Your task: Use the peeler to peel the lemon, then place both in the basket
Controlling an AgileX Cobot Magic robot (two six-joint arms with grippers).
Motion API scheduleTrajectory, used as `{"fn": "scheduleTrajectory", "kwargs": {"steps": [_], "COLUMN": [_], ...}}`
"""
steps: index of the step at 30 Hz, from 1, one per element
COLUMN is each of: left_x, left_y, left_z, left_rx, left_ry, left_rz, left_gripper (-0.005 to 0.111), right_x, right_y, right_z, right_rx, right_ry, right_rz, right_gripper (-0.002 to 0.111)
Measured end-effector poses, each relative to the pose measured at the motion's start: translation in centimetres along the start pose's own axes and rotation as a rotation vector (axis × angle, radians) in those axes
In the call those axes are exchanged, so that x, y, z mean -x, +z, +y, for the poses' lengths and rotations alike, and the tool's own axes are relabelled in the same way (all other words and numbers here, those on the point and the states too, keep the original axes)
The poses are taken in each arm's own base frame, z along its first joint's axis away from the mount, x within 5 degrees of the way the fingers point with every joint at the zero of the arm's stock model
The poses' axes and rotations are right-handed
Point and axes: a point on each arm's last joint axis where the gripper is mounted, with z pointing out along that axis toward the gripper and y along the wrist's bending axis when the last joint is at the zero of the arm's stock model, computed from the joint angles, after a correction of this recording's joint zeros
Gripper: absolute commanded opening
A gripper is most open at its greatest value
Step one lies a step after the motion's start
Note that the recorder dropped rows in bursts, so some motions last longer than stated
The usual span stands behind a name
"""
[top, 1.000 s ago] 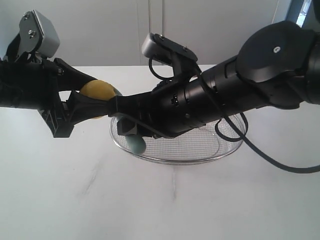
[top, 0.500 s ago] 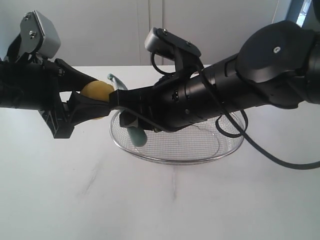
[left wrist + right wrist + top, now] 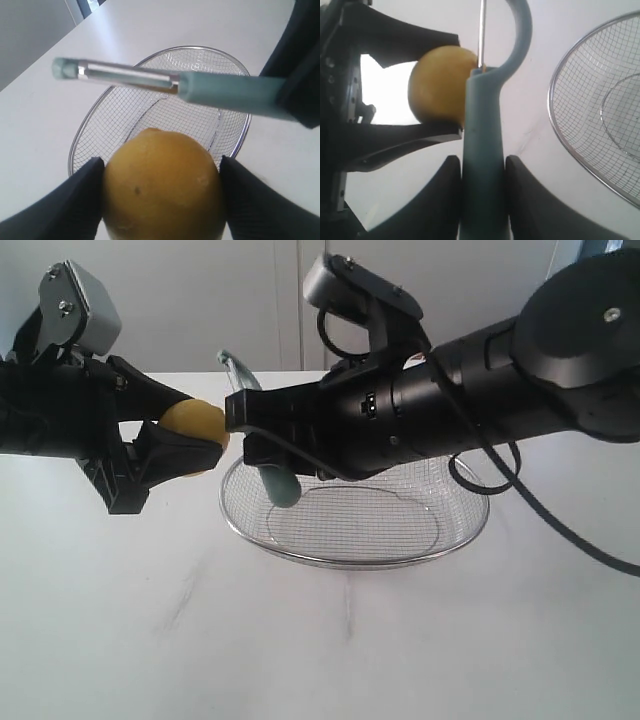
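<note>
The lemon [image 3: 190, 420] has not moved in the last second. It is held in the air just beside the basket [image 3: 350, 562], pinched between the two fingers of the left claw [image 3: 205, 430]. The peeler [image 3: 280, 485] is what has changed: its head was hidden low beside the fruit, and it now stands above it, because the right arm has lifted. The right claw [image 3: 482, 200] is clamped on the teal handle.

In the left wrist view the blade hangs clear of the lemon, and the skin facing that camera looks whole. That reads as one upward stroke ending, or a pass that slipped off, so peeling is barely begun. The blade probably needs bringing back against the rind. The basket sits empty on the tabletop [image 3: 150, 640], so both drops are still to come.
</note>
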Motion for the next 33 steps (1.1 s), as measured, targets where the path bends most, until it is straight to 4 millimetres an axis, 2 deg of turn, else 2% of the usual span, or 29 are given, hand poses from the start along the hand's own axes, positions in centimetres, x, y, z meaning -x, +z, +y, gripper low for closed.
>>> {"fn": "scheduleTrajectory", "kwargs": {"steps": [7,12,20,22,28,33], "left_x": [0.0,0.0,0.0,0.0,0.0,0.0], "left_y": [0.0,0.0,0.0,0.0,0.0,0.0], "left_z": [0.0,0.0,0.0,0.0,0.0,0.0], "left_rx": [0.0,0.002,0.002,0.002,0.002,0.002], "left_ry": [0.0,0.0,0.0,0.0,0.0,0.0], "left_rz": [0.0,0.001,0.001,0.001,0.001,0.001], "left_gripper": [0.0,0.0,0.0,0.0,0.0,0.0], "right_x": [0.5,0.3,-2.0,-2.8,-3.8,-3.7], "right_y": [-3.4,-3.9,-0.3,1.4,4.2,4.3], "right_z": [1.2,0.8,-2.3,-3.0,-2.4,-2.1], "right_rx": [0.007,-0.058,-0.175,-0.172,-0.033,0.003], "right_ry": [-0.06,-0.066,0.027,0.088,0.155,0.181], "right_rz": [-0.064,-0.049,0.062,0.117,0.164,0.148], "right_gripper": [0.0,0.0,0.0,0.0,0.0,0.0]}}
